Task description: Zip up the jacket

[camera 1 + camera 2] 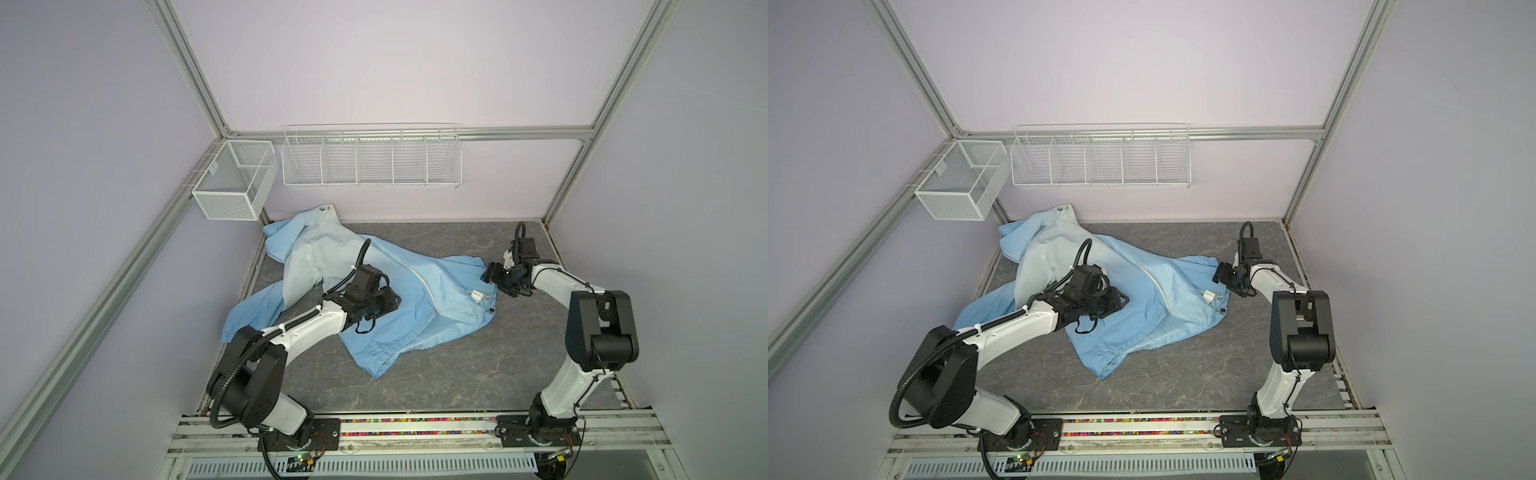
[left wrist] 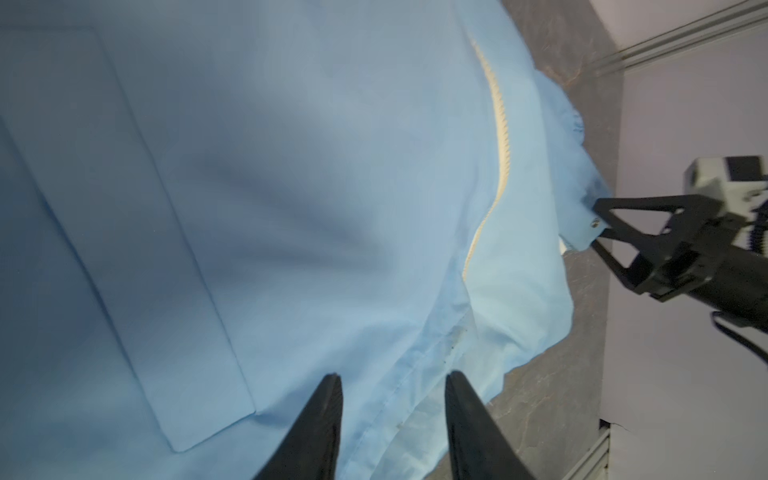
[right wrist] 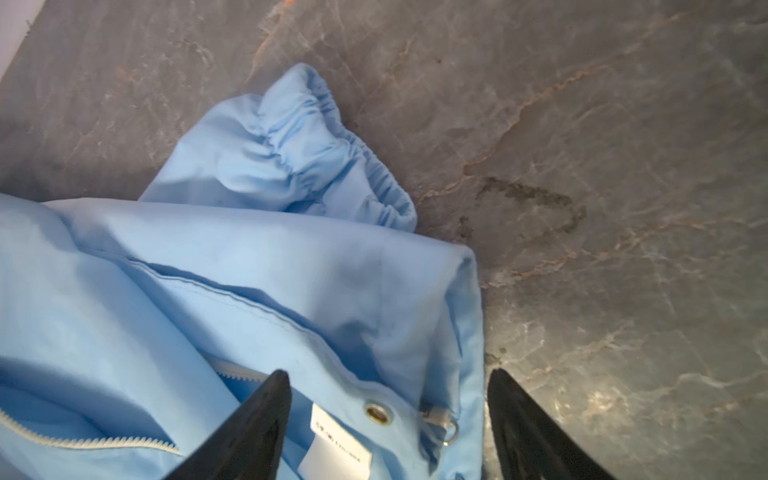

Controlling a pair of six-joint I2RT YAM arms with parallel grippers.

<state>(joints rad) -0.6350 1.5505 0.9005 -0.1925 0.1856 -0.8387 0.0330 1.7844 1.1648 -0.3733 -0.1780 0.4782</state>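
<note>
The light-blue jacket [image 1: 374, 291] [image 1: 1133, 316] lies crumpled on the grey table, its cream zipper [image 1: 424, 286] [image 2: 500, 137] running down the front. My left gripper [image 1: 392, 305] [image 2: 393, 376] hovers open over the blue fabric left of the zipper, with nothing pinched. At the jacket's right edge my right gripper [image 1: 486, 276] [image 3: 389, 372] is open. Its fingers straddle a corner bearing a metal snap [image 3: 376, 414], a white label [image 3: 338, 440] and the zipper slider [image 3: 440, 419]. An elastic cuff [image 3: 332, 145] lies just beyond that corner.
A white mesh basket [image 1: 232, 178] hangs at the back left and a long wire rack [image 1: 370, 158] on the back wall. The marbled table [image 1: 436, 374] shows bare in front of and right of the jacket. Aluminium frame posts edge the cell.
</note>
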